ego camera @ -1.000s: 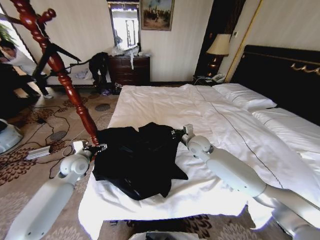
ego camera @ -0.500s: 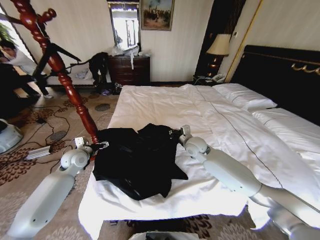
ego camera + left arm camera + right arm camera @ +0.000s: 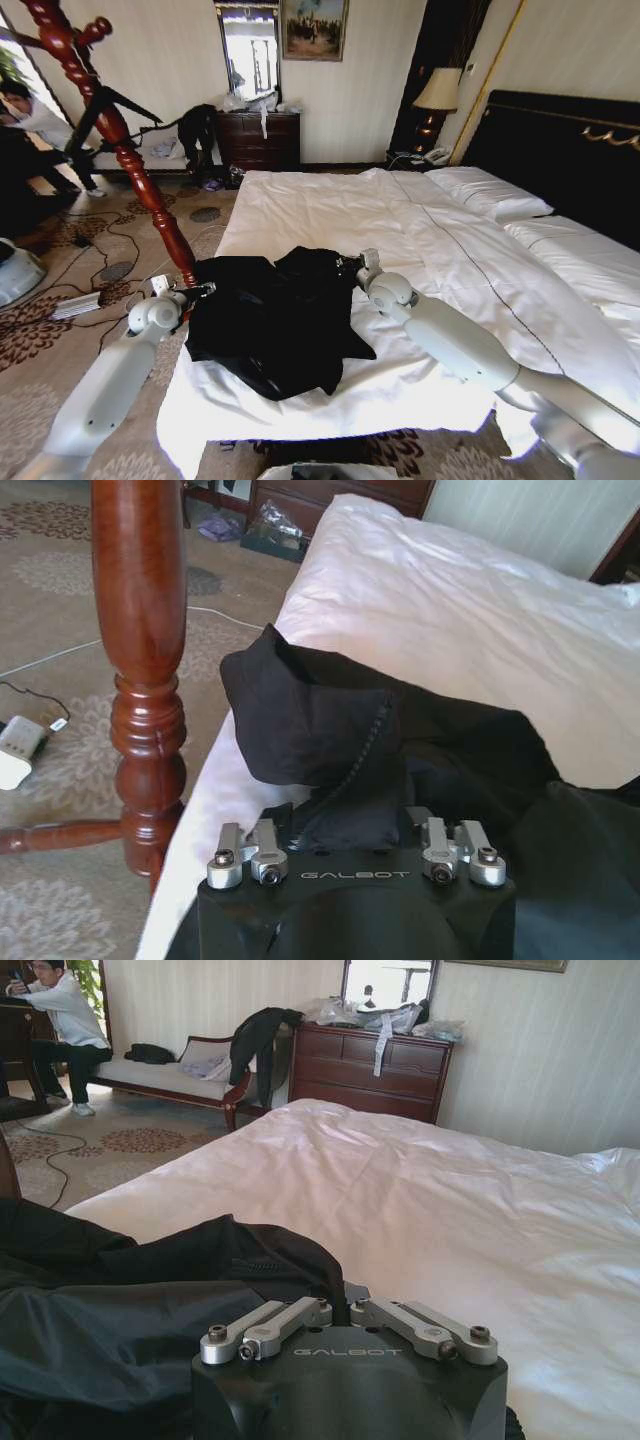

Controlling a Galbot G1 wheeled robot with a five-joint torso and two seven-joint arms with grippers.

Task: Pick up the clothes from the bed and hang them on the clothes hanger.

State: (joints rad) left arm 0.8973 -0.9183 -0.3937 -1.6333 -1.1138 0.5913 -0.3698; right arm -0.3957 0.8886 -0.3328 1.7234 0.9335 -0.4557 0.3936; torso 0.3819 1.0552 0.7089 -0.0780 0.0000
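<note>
Hotel rm: bed (image 3: pixel 330 205) w/ clothes (image 3: pixel 270 315), clothes hanger (image 3: pixel 120 140) beside.

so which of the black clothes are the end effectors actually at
The large black coat crumpled on the near corner of the bed, with both end effectors at its edges. The other dark garment hangs over the bench end by the far wall.
</note>
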